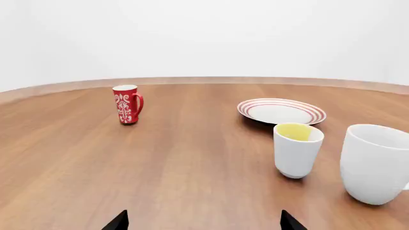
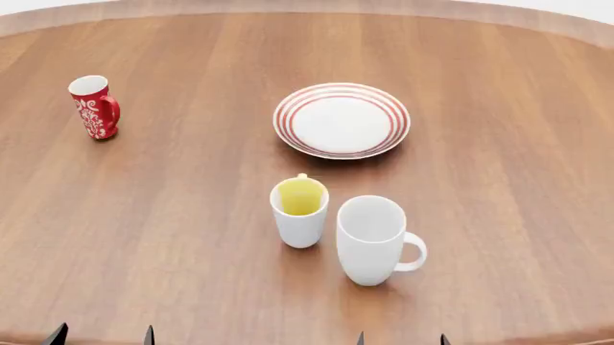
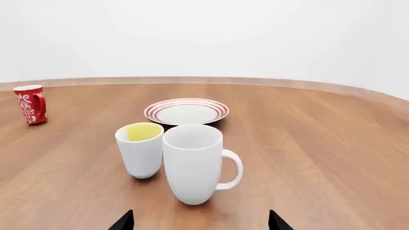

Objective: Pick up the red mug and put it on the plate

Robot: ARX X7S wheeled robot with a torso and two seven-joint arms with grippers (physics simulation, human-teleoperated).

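The red mug point(image 2: 94, 106) with a white pattern stands upright at the far left of the wooden table; it also shows as the red mug point(image 1: 127, 104) and the red mug point(image 3: 30, 104). The plate point(image 2: 341, 119) with red rings lies empty near the table's middle, seen too as the plate point(image 1: 281, 111) and the plate point(image 3: 186, 111). My left gripper point(image 2: 103, 336) is open at the near edge, well short of the mug, nothing between its fingertips point(image 1: 118, 222). My right gripper point(image 2: 401, 338) is open too, just in front of the large white mug.
A white mug with yellow inside point(image 2: 300, 210) and a larger plain white mug point(image 2: 374, 238) stand side by side between my grippers and the plate. The table's curved far edge point(image 2: 307, 7) borders a white wall.
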